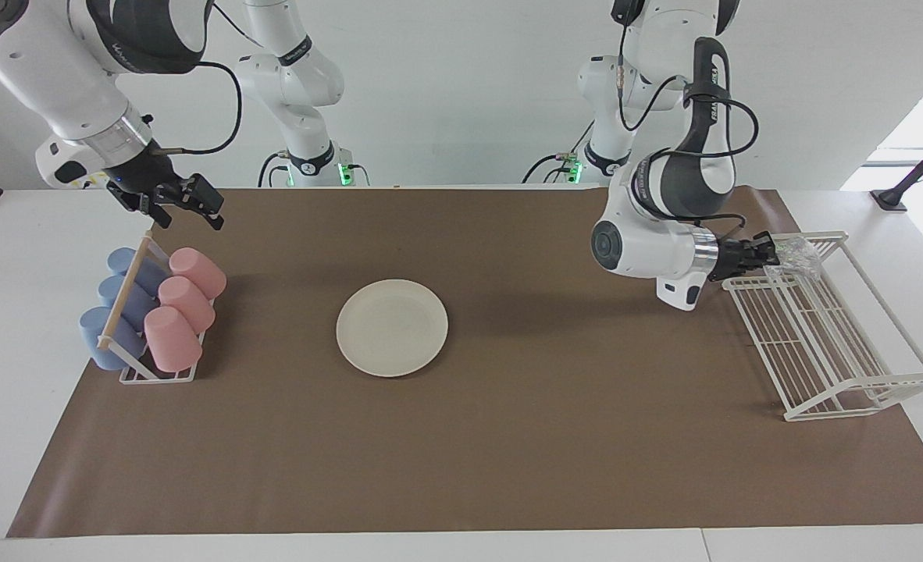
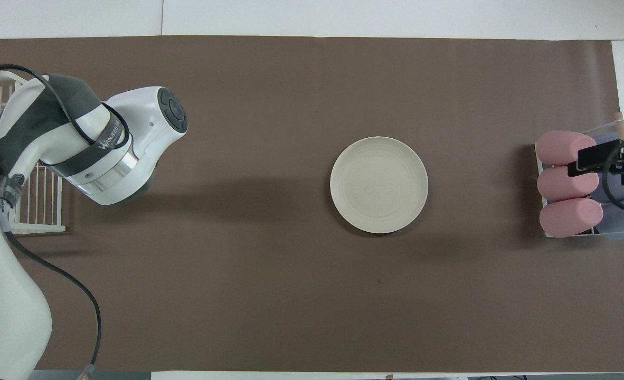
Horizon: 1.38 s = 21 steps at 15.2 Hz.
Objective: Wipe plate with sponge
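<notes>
The desk [image 1: 8, 328] carries a brown mat [image 1: 508, 453] over most of its top. At the left arm's end of the mat stands a white wire rack [image 1: 821, 343], and at the right arm's end a smaller holder [image 1: 157, 375] with pink cups [image 1: 184, 304] and blue cups [image 1: 114, 312] lying in it. The plate [image 1: 392, 328] lies flat and bare near the middle of the mat, well apart from both.

The sponge [image 1: 796, 256] sits at the end of the wire rack nearer to the robots, a small silvery crinkled pad. The left tool [image 1: 766, 254] is turned sideways and reaches right up to it, with its fingers at the sponge's edge. Whether they have closed on the pad or only stand around it, I cannot tell. The right tool [image 1: 196, 201] waits in the air over the edge of the mat beside the cup holder, holding nothing, with its fingers apart.

The step in hand looks like putting the sponge into the wire rack. The next move is to open the left fingers, leave the soft pad in the rack and draw away.
</notes>
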### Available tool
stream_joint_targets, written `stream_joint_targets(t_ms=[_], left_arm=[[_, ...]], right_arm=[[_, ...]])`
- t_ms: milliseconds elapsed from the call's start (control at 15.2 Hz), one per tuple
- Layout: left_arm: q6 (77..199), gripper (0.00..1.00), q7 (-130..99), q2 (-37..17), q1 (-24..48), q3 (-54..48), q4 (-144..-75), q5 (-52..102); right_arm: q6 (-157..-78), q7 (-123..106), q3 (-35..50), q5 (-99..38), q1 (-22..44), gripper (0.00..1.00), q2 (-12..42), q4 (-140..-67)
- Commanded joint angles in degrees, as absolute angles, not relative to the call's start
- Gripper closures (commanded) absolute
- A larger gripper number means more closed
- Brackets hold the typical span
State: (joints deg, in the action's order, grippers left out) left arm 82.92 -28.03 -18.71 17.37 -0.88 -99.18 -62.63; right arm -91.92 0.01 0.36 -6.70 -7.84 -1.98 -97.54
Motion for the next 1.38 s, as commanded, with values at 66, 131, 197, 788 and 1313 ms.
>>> stream_joint_targets(t_ms=[66, 131, 197, 788, 1313], left_arm=[[87.3, 1.00, -32.1, -20.8, 14.8, -1.1, -98.6, -63.5], [89.2, 1.00, -33.2, -20.8, 13.5, -1.1, -98.7, -63.1], [90.7, 1.00, -35.2, -20.8, 12.9, -1.1, -99.1, -62.9], [93.1, 1.00, -38.2, -20.5, 11.6, -1.2, -100.6, -61.4], [93.2, 0.00, -38.3, -20.4, 11.4, -1.2, -100.6, -61.4]], right_arm=[[-91.1, -1.4, 1.8, -6.2, -7.4, 0.00, -2.5, -95.0], [-90.9, -1.4, 2.1, -6.2, -7.0, 0.00, -2.3, -94.1], [-90.8, -1.3, 2.1, -6.2, -6.9, 0.00, -2.2, -94.0], [-85.1, 2.4, 2.3, -5.8, -6.1, 0.00, -2.2, -91.7], [-80.1, 2.3, 2.9, 3.3, -0.4, 0.00, -1.7, -85.1]])
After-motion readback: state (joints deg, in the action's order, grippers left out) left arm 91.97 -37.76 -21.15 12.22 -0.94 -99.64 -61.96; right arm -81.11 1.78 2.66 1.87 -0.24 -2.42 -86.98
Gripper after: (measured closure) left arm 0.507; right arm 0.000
